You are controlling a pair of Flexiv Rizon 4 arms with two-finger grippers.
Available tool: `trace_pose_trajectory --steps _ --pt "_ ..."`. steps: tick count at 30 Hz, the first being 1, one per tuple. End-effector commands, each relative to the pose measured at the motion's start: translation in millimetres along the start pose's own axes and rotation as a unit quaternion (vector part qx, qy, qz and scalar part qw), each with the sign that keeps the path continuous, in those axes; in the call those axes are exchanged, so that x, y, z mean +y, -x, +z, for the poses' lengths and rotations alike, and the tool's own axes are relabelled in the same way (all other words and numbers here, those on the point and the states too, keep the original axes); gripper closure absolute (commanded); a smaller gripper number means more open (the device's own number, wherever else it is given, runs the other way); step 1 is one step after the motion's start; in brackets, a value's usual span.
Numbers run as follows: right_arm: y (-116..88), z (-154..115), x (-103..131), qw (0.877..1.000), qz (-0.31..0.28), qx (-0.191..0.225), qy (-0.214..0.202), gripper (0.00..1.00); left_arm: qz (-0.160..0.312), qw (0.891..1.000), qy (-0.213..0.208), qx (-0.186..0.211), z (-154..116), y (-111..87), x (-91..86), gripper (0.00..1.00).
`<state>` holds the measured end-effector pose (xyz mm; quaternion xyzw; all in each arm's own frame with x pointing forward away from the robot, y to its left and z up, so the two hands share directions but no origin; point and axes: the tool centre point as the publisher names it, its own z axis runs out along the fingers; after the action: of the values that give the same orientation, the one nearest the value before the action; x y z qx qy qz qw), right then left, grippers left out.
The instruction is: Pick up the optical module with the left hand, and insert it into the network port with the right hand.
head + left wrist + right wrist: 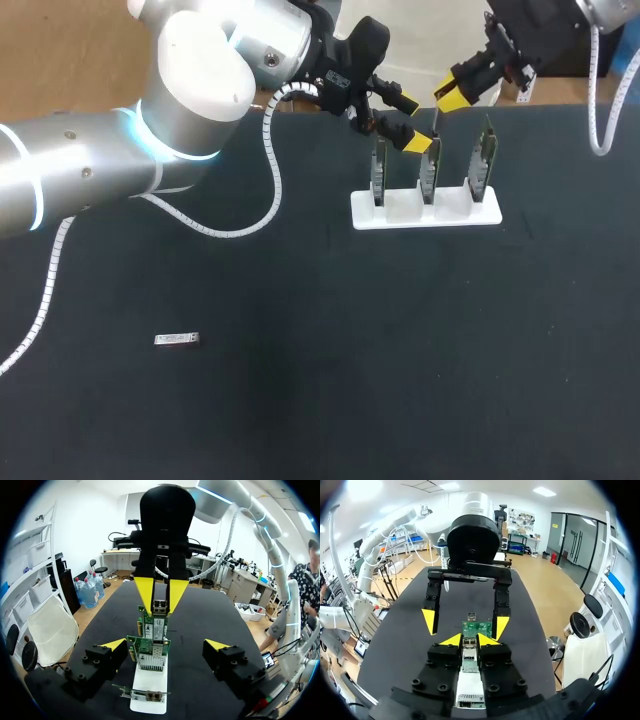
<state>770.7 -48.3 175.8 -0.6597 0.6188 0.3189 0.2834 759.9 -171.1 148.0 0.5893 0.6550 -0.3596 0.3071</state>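
They look to be at the insertion step. The right gripper hangs at the upper right of the head view, pinched narrow on the optical module, which sits right at the top edge of the middle network card in the white holder. I can't tell whether the module has entered the port yet. By my reckoning, the next move is a straight push down along the card, keeping the module square to the port so it doesn't jam.

The left gripper is just beside it at the upper middle, spread wide and holding nothing. A second module lies flat on the bench at the lower left, well apart from both.
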Motion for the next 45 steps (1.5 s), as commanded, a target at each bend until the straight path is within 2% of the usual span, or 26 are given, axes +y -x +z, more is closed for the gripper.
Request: trace_pose_trajectory --steps 1,16,29,45 --pt "-0.7 -0.5 2.7 1.000 0.000 0.001 -0.002 1.00 -0.001 1.000 -0.002 0.003 0.2 1.1 1.9 0.00" --pt "-6.0 3.1 4.8 1.000 0.009 0.004 0.001 1.00 -0.001 1.000 -0.002 0.003 0.2 1.1 1.9 0.00" --pt "-1.9 2.4 4.2 1.000 0.002 0.001 0.001 1.00 -0.001 1.000 -0.002 0.003 0.2 1.1 1.9 0.00" --pt "-9.1 5.9 4.0 1.000 0.013 0.004 0.001 1.00 -0.001 1.000 -0.002 0.003 0.2 1.1 1.9 0.00"
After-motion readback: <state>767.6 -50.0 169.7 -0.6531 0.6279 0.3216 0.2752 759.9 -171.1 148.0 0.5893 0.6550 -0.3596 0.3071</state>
